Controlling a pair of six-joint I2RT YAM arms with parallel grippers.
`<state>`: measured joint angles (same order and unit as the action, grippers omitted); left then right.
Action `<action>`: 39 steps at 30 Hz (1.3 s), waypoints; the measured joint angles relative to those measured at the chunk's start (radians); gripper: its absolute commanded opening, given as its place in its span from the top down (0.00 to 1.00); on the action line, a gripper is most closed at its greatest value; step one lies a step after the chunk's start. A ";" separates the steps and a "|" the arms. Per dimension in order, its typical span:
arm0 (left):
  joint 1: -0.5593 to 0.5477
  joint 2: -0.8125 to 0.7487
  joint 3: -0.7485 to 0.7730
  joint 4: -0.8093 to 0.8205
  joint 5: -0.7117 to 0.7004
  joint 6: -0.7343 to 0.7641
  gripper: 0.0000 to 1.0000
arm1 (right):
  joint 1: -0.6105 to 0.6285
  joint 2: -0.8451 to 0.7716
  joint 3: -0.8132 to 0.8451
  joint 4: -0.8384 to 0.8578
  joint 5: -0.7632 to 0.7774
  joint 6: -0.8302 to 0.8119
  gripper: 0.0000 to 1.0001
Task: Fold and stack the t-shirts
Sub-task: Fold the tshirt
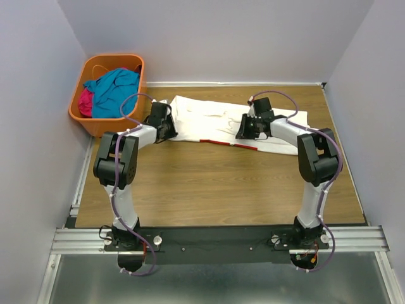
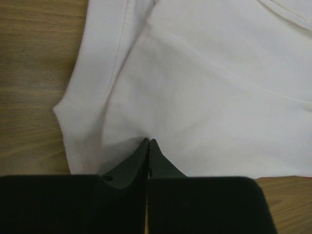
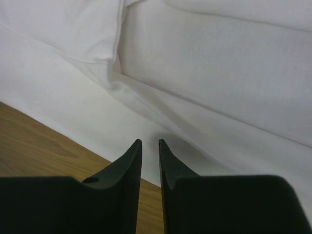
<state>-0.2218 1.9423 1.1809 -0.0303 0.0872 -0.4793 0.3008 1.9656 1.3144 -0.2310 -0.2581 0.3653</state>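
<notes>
We're seeing the white tee (image 1: 215,120) lying flat along the far edge of the table (image 1: 215,183), long axis running L-R. It's doubled over, w/ a thin red print edge (image 1: 218,143) peeking out at its near hem.

The left gripper (image 2: 148,141) is sitting at the tee's left end, toward its near-left corner. Its fingers are pressed together and creases are running into the tips, so we're reading it as pinching the cloth.

The right gripper (image 3: 149,142) is sitting at the near hem, right of centre. Its fingers are slightly apart w/ a thin gap, and we're seeing nothing btw them.

The cloth is lying ahead of both grippers, toward the far edge, and each arm is nearer its own end. We're judging the next fold is running along that L-R axis.

The teal tee (image 1: 114,88) and magenta tee (image 1: 85,101) are lying bunched in the orange basket (image 1: 104,125) at the far-left corner, not yet folded.
</notes>
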 measured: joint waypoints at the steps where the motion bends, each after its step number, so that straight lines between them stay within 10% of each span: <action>1: 0.003 0.000 0.000 0.000 -0.004 0.000 0.93 | 0.000 0.013 0.000 0.000 -0.002 0.004 0.74; 27: 0.011 -0.028 -0.033 -0.020 -0.012 0.005 0.93 | -0.114 0.160 0.268 0.008 0.373 -0.021 0.71; 39: 0.019 -0.121 -0.072 -0.092 -0.098 0.040 0.88 | -0.218 -0.155 -0.102 0.003 0.377 0.031 0.55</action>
<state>-0.2024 1.8214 1.1088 -0.1223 -0.0109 -0.4397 0.0830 1.8107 1.2125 -0.2283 0.1184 0.3962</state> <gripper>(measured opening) 0.119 0.445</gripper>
